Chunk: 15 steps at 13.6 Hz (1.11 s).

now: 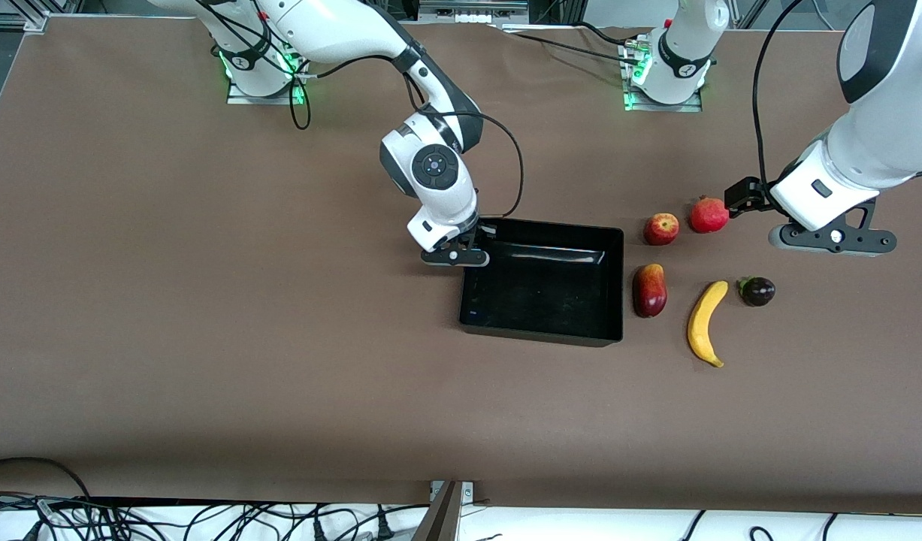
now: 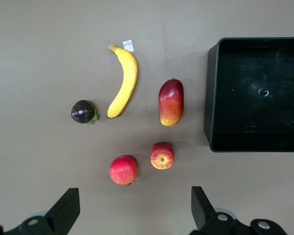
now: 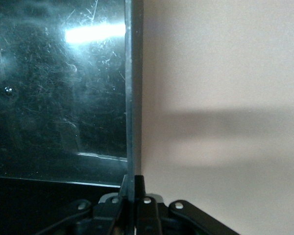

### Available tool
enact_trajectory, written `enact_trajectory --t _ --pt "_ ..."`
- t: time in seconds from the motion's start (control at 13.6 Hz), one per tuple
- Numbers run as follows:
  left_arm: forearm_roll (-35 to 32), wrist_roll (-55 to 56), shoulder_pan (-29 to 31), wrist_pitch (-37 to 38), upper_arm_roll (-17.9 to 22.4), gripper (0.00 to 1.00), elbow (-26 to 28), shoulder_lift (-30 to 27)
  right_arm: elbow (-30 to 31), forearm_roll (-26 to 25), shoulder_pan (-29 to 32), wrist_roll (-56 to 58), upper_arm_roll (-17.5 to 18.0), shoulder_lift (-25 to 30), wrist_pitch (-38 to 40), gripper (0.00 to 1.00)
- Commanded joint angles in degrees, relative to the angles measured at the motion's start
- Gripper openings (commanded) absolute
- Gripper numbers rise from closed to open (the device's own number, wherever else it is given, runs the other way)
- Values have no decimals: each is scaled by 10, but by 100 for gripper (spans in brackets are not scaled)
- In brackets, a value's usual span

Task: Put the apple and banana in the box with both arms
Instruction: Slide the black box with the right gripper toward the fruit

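The black box (image 1: 542,334) lies mid-table. My right gripper (image 1: 461,252) is shut on its side wall (image 3: 132,98) at the corner toward the right arm's end. The apple (image 1: 661,228) sits beside the box toward the left arm's end, and it also shows in the left wrist view (image 2: 162,155). The yellow banana (image 1: 706,321) lies nearer the front camera than the apple and also shows in the left wrist view (image 2: 124,81). My left gripper (image 1: 832,240) is open and empty, up over bare table beside the fruits (image 2: 134,215).
A round red fruit with a crown tip (image 1: 708,215) sits beside the apple. An elongated red-and-yellow fruit (image 1: 649,290) lies between the box and the banana. A small dark purple fruit (image 1: 757,291) sits beside the banana. Brown table surface surrounds everything.
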<state>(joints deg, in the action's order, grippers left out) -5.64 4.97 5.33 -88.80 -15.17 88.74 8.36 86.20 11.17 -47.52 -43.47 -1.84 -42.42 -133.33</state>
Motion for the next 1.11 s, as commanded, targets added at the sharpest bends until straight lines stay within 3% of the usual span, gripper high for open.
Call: enact_trajectory --t 0.0,0.44,0.59,0.89,1.03 --pt "-1 -9 2 7 -2 100 -4 -2 -16 15 -19 -7 -6 -8 -9 0" --pt "-1 -8 2 7 -2 100 -6 6 -16 14 -31 -7 -5 -10 -33 0" --pt "-1 -8 2 7 -2 100 -4 13 -17 9 -25 2 -9 -2 -32 99" --pt "3 -7 2 6 -1 100 -1 42 -19 6 -1 11 -12 52 -2 100" --pt "8 -9 4 5 -1 100 -4 62 -19 6 22 59 -31 109 67 100"
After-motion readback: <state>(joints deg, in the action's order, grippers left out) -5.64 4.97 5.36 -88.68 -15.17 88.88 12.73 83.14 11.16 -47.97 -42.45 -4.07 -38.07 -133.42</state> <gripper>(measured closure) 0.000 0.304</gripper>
